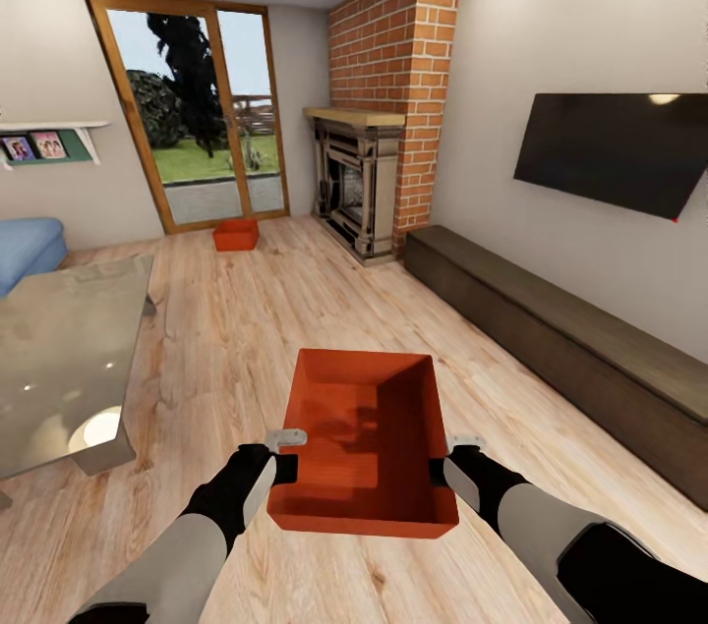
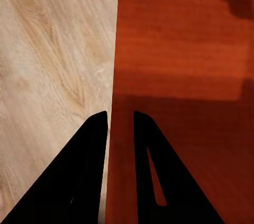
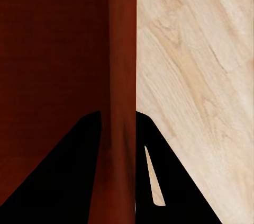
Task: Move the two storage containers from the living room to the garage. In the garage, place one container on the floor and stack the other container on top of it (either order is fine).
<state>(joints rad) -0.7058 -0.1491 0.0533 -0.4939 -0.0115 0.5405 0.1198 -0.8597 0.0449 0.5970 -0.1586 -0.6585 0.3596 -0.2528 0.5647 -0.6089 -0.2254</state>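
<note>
I'm on the carry step, in the living room. Near container (image 1: 366, 447) sits lower centre of the head view; my left jaws (image 2: 120, 123) and right jaws (image 3: 117, 123) each pinch a side wall. Second container (image 1: 236, 235) sits on the wood floor (image 1: 246, 329) by the glass door (image 1: 197, 113), upper left. Next I need to drive to the garage, holding the grip level.

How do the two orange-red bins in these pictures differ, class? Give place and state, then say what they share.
The near bin is held between the left gripper and the right gripper, each clamped on a side wall; the far bin sits alone on the wood floor. The near bin is right in front of the robot; the far bin is by the glass door. Both are orange-red, rectangular and open-topped.
</note>
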